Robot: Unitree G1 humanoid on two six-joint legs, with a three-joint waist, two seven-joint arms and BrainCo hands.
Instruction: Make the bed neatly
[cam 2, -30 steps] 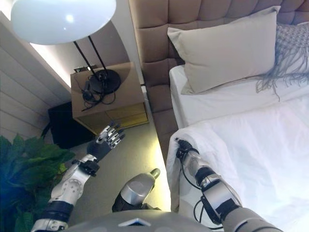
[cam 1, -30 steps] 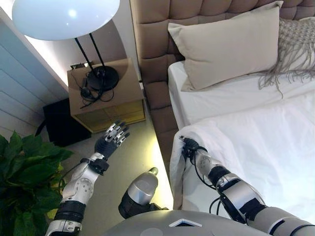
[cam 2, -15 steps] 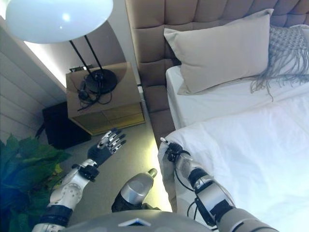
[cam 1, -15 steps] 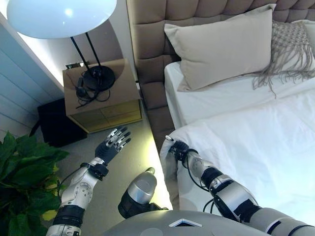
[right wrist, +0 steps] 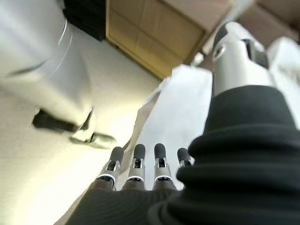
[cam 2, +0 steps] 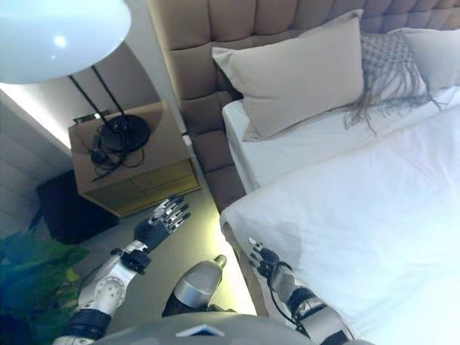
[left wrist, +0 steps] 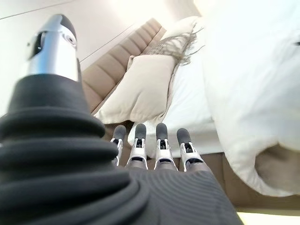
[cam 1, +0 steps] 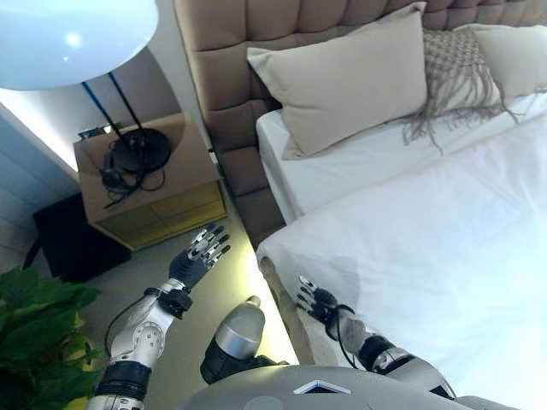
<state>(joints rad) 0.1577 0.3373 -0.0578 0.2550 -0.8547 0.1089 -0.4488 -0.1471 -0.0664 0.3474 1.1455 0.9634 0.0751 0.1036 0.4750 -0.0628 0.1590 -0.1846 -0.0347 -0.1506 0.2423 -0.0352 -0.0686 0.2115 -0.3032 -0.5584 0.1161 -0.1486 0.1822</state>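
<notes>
The bed [cam 1: 282,184] carries a white duvet [cam 1: 427,248] spread up toward the pillow [cam 1: 342,81]. The right hand [cam 1: 314,299], fingers straight, sits at the duvet's hanging corner, not touching; smooth that edge downward evenly. The left hand [cam 1: 197,260] hovers spread, holding nothing.

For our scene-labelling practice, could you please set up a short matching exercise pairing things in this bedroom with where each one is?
Things:
1. beige pillow
2. lamp base
3. left hand
4. right hand

Places:
A. on the wooden nightstand
B. at the hanging edge of the white duvet
C. leaning on the padded headboard
D. open above the floor beside the bed

Pairs: 1-C, 2-A, 3-D, 4-B
</notes>
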